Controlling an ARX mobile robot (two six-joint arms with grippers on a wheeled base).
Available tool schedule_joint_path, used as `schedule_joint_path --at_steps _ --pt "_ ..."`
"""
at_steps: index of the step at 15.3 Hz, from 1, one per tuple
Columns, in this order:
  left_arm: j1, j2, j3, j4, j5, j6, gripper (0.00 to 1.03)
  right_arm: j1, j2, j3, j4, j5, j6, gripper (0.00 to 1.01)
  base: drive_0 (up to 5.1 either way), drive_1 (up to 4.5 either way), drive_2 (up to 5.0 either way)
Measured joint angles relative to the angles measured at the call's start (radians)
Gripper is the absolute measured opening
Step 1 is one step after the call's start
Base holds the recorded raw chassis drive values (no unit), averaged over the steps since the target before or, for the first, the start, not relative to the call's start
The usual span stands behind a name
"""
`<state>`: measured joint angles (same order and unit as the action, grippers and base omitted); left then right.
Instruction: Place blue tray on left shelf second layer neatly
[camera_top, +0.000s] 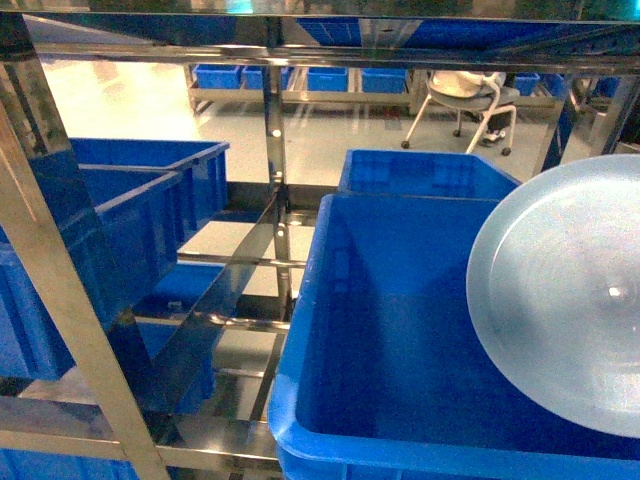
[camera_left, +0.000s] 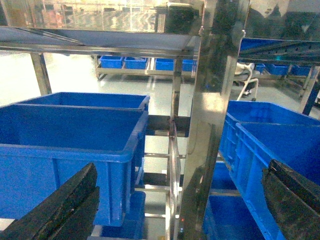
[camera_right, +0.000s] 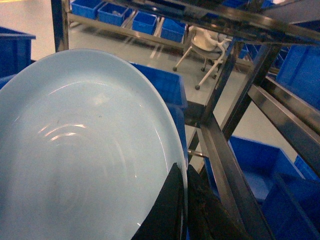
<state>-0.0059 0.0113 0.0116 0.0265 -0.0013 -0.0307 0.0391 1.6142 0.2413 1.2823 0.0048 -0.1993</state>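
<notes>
Blue tray (camera_right: 85, 150) held tilted over crate, right side of rack.
Right gripper (camera_right: 184, 205) was pinched on the tray rim, raised above a blue crate (camera_top: 400, 330); left gripper (camera_left: 180, 200) fingers were spread wide, nothing held, aimed level at the steel upright (camera_left: 210, 125).

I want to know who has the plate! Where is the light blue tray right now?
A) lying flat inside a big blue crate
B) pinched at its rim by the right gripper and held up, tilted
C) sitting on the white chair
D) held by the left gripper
B: the right gripper pinches the rim of the blue tray, which hangs tilted above a big blue crate; the left gripper is open and empty.
</notes>
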Motion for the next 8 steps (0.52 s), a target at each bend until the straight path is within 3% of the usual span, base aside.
schedule_joint_path --at_steps 5,6,8 --pt "0.000 0.000 0.000 0.000 0.000 0.000 0.98 0.034 0.033 0.035 0.000 -0.017 0.000 0.02 0.0 0.00 0.0" --pt "0.000 0.000 0.000 0.000 0.000 0.000 0.98 0.036 0.035 0.037 0.001 -0.013 -0.001 0.05 0.0 0.00 0.0" --pt "0.000 0.000 0.000 0.001 0.000 0.000 0.98 0.047 0.035 0.038 0.003 -0.020 0.000 0.34 0.0 0.00 0.0"
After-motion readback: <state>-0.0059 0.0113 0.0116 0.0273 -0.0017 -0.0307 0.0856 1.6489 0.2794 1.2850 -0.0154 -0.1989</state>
